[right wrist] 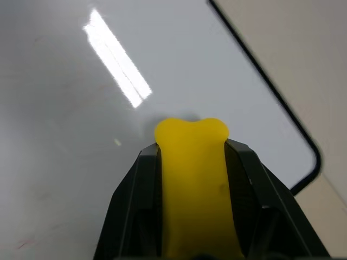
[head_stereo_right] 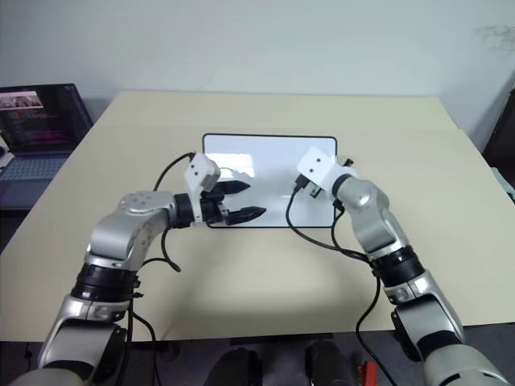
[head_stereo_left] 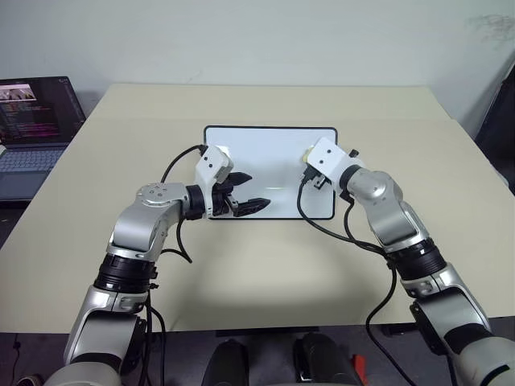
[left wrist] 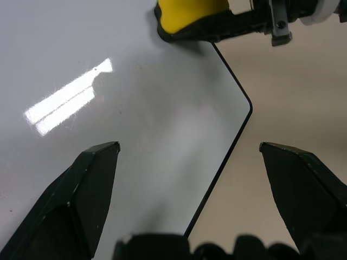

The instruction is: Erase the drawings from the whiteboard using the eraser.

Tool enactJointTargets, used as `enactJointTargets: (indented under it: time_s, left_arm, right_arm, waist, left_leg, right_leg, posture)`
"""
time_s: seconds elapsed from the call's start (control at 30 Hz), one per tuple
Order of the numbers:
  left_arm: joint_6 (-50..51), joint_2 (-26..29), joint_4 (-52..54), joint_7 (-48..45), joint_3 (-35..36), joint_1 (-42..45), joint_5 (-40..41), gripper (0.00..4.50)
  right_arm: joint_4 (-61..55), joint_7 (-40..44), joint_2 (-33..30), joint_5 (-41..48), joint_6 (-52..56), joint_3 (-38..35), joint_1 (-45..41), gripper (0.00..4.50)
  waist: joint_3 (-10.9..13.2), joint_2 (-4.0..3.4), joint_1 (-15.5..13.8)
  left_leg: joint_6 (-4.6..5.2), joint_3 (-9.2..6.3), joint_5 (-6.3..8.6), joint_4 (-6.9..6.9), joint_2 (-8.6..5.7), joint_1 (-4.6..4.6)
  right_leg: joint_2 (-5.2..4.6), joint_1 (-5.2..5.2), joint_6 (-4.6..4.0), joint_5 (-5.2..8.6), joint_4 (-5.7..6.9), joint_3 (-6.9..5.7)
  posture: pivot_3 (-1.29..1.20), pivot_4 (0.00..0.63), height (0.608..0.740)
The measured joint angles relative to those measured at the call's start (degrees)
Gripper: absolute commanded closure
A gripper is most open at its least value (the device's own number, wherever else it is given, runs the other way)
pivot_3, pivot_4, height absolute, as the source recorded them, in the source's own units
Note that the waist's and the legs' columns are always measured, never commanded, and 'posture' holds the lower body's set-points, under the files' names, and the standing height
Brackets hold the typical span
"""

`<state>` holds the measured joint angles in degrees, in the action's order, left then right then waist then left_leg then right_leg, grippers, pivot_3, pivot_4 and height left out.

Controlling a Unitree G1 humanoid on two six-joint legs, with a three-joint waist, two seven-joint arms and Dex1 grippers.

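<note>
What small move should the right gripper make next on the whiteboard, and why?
Probably a short wiping stroke toward the faint red trace left on the whiteboard. The right gripper is shut on the eraser, whose tip meets the glossy surface, and that mark lies just beside it.

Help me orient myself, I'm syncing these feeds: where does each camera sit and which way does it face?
Left and right eye views: on the head, looking forward and down at the whiteboard on the table; both arms show, laptop at left.
Left wrist view: along the open left gripper, over the board's corner.
Right wrist view: along the right gripper, shut on the eraser against the board.
Shared: both wrist views show the yellow eraser and the board's black edge.
</note>
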<state>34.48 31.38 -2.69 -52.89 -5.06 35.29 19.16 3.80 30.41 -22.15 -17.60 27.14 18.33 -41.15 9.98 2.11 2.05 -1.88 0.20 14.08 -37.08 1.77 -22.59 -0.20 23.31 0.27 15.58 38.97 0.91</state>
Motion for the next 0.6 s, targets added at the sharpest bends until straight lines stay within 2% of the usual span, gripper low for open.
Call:
enactJointTargets:
  time_s: [0.13,0.23,0.47,0.6]
  left_arm:
    - [-0.03,0.1,-0.01,-0.05,0.06,-0.1,-0.05,0.0]
    - [-0.25,1.1,-0.41,-0.17,0.06,-0.1,-0.41,0.0]
    - [-1.26,2.43,-2.18,-0.39,0.0,-0.11,-1.67,0.0]
    - [-1.26,3.87,-2.18,-1.09,-0.13,-0.93,-2.26,0.0]
  right_arm:
    - [-3.88,5.27,-1.14,0.83,1.95,2.57,3.62,3.25]
    - [-4.3,6.13,-1.42,0.83,2.38,3.24,4.09,3.25]
    - [1.02,-4.22,0.13,-0.6,-0.6,-0.34,-0.52,3.25]
    - [1.66,-6.25,0.0,-1.47,-1.78,-1.45,-1.04,3.25]
  waist:
    - [0.0,0.0,0.0]
    - [0.0,0.0,0.01]
    - [0.01,-0.01,-0.23]
    - [0.01,-0.01,-0.24]
  left_leg:
    - [0.01,0.02,-0.01,-0.01,-0.02,0.09]
    - [0.02,0.03,-0.02,-0.04,-0.02,0.13]
    - [0.02,0.01,-0.04,-0.04,0.01,0.05]
    - [0.02,0.02,-0.02,0.01,0.0,-0.04]
  right_leg:
    - [0.03,-0.04,0.06,0.03,0.03,0.01]
    - [0.05,-0.05,0.26,0.15,0.05,0.04]
    - [0.03,-0.02,0.17,0.1,0.03,0.02]
    - [-0.01,0.03,0.01,0.02,-0.01,0.03]
  posture:
    - [0.0,0.15,0.74]
    - [0.0,0.15,0.74]
    - [0.0,0.15,0.74]
    - [0.0,0.15,0.74]
